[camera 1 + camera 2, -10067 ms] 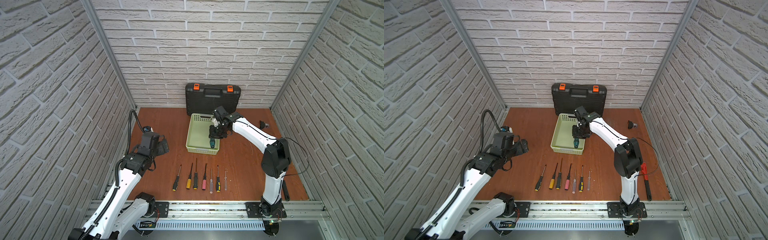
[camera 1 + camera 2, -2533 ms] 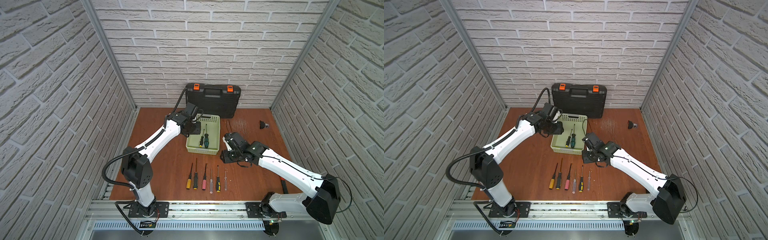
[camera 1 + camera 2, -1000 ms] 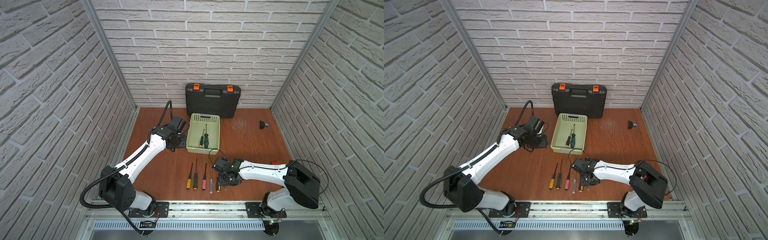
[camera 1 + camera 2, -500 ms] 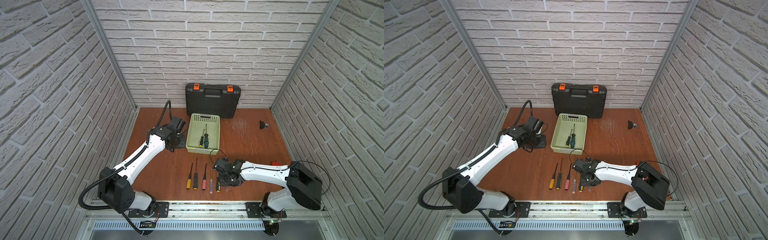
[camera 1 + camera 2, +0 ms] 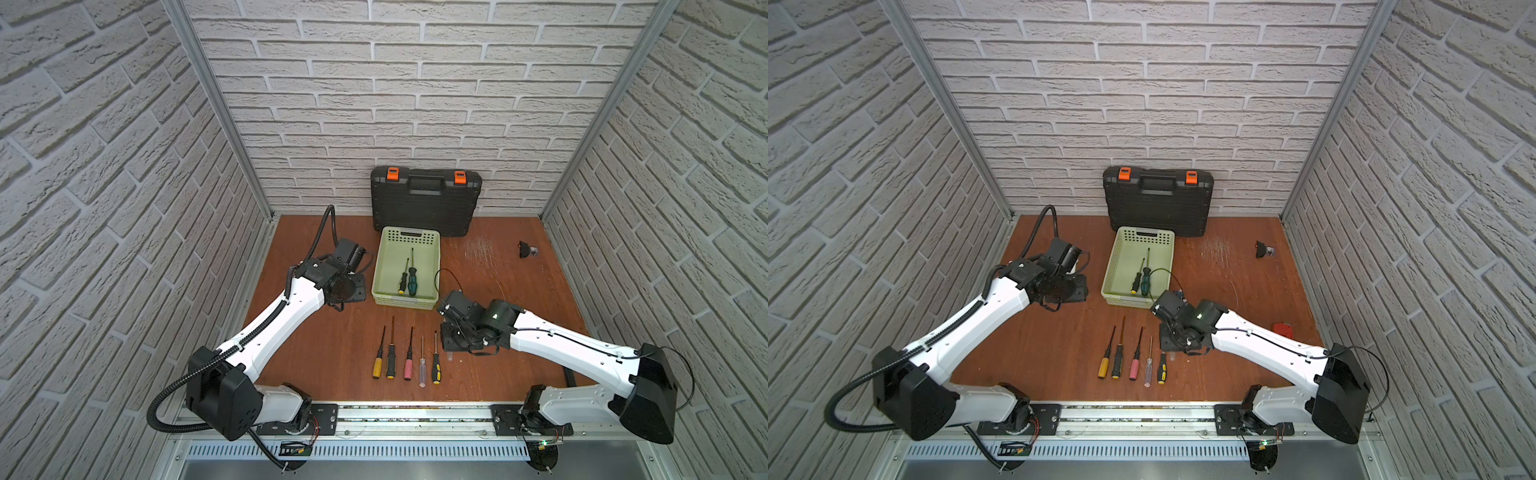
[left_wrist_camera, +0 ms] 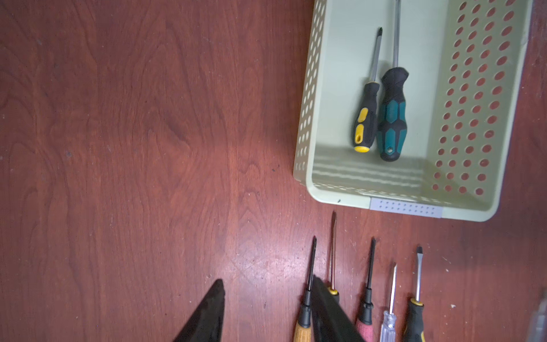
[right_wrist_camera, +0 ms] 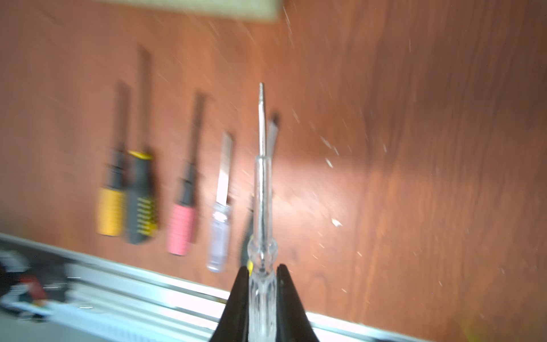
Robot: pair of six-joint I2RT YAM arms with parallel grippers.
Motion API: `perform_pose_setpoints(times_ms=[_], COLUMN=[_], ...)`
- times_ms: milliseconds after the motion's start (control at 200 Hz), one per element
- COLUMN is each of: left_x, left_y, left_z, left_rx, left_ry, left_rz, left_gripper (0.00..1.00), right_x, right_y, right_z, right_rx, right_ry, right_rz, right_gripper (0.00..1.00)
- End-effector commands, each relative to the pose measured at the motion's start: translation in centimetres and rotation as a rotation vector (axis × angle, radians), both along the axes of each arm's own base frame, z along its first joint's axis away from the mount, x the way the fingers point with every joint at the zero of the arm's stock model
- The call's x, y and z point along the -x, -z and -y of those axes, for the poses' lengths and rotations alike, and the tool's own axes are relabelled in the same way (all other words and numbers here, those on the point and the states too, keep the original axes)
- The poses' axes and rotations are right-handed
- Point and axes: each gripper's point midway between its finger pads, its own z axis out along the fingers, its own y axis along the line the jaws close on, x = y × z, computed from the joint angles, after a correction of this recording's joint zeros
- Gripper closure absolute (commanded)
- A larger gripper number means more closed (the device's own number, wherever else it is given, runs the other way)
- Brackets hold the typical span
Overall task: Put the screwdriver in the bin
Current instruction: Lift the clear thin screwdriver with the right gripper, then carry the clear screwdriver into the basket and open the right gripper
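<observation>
While our right jaws clench the clear-handled screwdriver (image 7: 262, 207), shaft pointing ahead of them, our left jaws stand parted and empty.

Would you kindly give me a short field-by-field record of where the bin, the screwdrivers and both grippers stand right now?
bin: pale green basket in front of the black toolcase
in the bin: teal-handled screwdriver and yellow-black screwdriver, side by side
outside the bin: row of five screwdrivers lying on the table
right gripper: jaws shut on the clear slim screwdriver, at the right end of the row
left gripper: jaws open, holding nothing, left of the bin
</observation>
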Motion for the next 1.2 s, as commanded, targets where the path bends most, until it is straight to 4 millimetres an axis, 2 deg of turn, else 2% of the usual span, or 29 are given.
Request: perform_pose_setpoints(times_ms=[0, 170, 270, 350, 415, 495, 505, 595, 735, 870, 1040, 1195], left_x=[0.4, 1.7, 2.6, 3.1, 3.4, 3.5, 3.5, 3.6, 3.4, 3.4, 3.5, 3.4], left_y=[0.0, -0.3, 0.1, 0.4, 0.4, 0.3, 0.3, 0.4, 0.8, 0.8, 0.7, 1.1], left_z=[-1.1, -1.7, -2.2, -2.5, -2.6, -2.7, -2.7, -2.9, -3.0, -3.1, -3.4, -3.4], left_rx=[-0.005, 0.045, 0.061, 0.067, 0.073, 0.080, 0.082, 0.080, 0.078, 0.079, 0.083, 0.087], left_ry=[-0.039, -0.075, -0.097, -0.113, -0.119, -0.123, -0.124, -0.125, -0.124, -0.125, -0.135, -0.141], left_rz=[0.005, 0.028, 0.030, 0.027, 0.030, 0.039, 0.039, 0.041, 0.035, 0.035, 0.041, 0.035], left_gripper=[0.52, 0.51, 0.51, 0.51, 0.51, 0.51, 0.51, 0.51, 0.51, 0.51, 0.51, 0.51], right_x=[-3.4, -9.7, -13.3, -15.8, -17.7, -19.2, -19.4, -20.6, -21.7, -22.2, -22.3, -22.2], right_y=[-2.9, -4.9, -4.7, -3.8, -2.1, -0.9, 0.1, 2.0, 3.3, 4.3, 4.5, 3.1], right_z=[-1.4, -3.9, -5.6, -6.6, -7.2, -7.7, -7.7, -8.5, -10.8, -11.7, -11.1, -8.8], right_rx=[-0.070, -0.153, -0.167, -0.177, -0.168, -0.166, -0.157, -0.176, -0.254, -0.263, -0.227, -0.124], right_ry=[-0.051, -0.095, -0.127, -0.140, -0.141, -0.141, -0.140, -0.136, -0.137, -0.130, -0.127, -0.132], right_rz=[0.041, 0.088, 0.092, 0.068, 0.045, 0.029, 0.011, -0.018, -0.047, -0.059, -0.048, -0.003], right_gripper=[0.95, 0.95, 0.95, 0.95, 0.95, 0.95, 0.95, 0.95, 0.95, 0.95, 0.95, 0.95])
